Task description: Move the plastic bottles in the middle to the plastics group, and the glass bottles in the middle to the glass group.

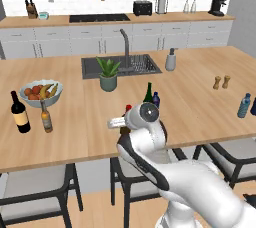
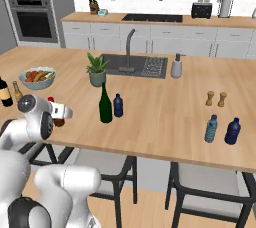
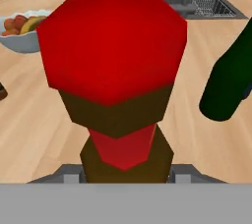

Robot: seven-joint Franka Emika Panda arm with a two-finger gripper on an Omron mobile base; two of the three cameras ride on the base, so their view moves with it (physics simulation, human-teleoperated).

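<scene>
While all three middle bottles stand unsorted mid-counter, nothing is delivered yet | green wine bottle [image 2: 105, 105] upright; beside it the small deep-blue bottle [image 2: 118, 106] | brown red-capped bottle [image 3: 118, 90] fills my hand camera, close before my pincer [image 2: 64, 113]; grip state I cannot tell

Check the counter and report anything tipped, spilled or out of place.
Nothing stands out. The green wine bottle and small deep-blue bottle stand upright; the brown bottle with its red cap sits right before the hand camera, no spill on the counter.
</scene>
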